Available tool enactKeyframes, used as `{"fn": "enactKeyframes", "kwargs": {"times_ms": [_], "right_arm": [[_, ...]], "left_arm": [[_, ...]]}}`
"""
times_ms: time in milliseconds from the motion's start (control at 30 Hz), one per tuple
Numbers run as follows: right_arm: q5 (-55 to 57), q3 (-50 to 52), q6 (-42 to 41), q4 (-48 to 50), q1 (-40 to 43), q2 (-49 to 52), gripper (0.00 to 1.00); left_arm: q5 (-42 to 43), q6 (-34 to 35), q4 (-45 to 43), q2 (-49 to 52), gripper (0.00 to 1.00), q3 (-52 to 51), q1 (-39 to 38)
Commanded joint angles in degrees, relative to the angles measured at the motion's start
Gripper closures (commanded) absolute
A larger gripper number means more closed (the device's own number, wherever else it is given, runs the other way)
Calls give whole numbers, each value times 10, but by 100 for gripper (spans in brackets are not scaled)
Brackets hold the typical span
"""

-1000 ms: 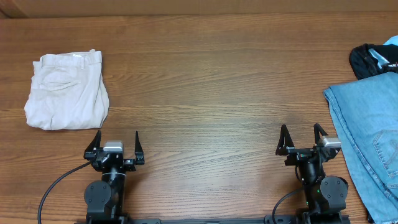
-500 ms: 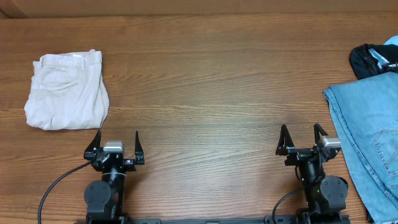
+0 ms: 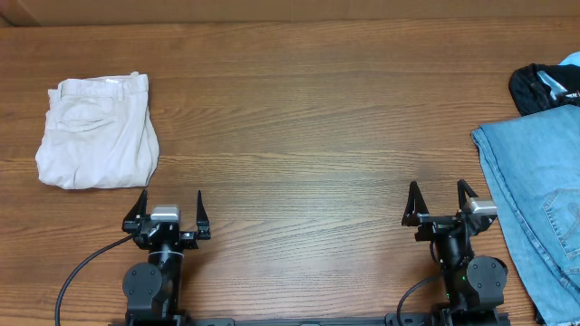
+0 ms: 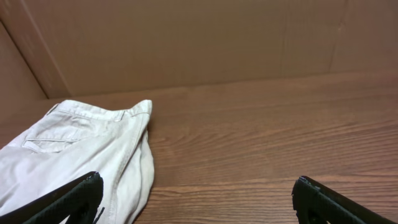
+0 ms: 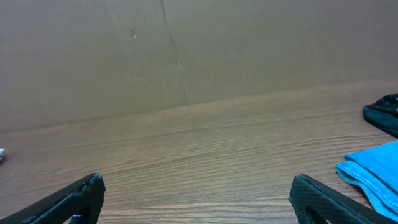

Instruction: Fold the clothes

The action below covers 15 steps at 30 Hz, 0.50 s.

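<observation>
Denim is lying at the right edge of the table (image 3: 308, 136). The jeans (image 3: 535, 208) are spreading flat just beside the right gripper (image 3: 438, 188) and running out of the overhead view, so I am not seeing how much is lying beyond it. Both grippers are sitting at the near edge with jaws spread wide, holding nothing. The left gripper (image 3: 169, 197) is sitting well apart from the jeans, near the folded white trousers (image 3: 98, 133).

I am judging a one-sided pull to be the main risk. If the right arm is dragging the heavy cloth in alone, it may be bunching up or skewing. The black garment (image 3: 539, 86) seems to be lying right against the jeans' far edge, so a pull may be hauling it along too. A pinch catching only one layer may be leaving the legs twisted.
</observation>
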State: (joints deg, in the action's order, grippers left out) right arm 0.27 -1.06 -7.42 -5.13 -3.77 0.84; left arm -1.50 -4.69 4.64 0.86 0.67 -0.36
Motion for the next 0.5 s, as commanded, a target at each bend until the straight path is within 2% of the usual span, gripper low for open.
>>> {"fn": "enactKeyframes", "kwargs": {"times_ms": [0, 467], "right_arm": [[0, 6, 2, 3, 3, -7, 0], [0, 6, 2, 3, 3, -7, 0]], "left_arm": [[7, -9, -3, -6, 0, -4, 4], [7, -9, -3, -6, 0, -4, 4]]}}
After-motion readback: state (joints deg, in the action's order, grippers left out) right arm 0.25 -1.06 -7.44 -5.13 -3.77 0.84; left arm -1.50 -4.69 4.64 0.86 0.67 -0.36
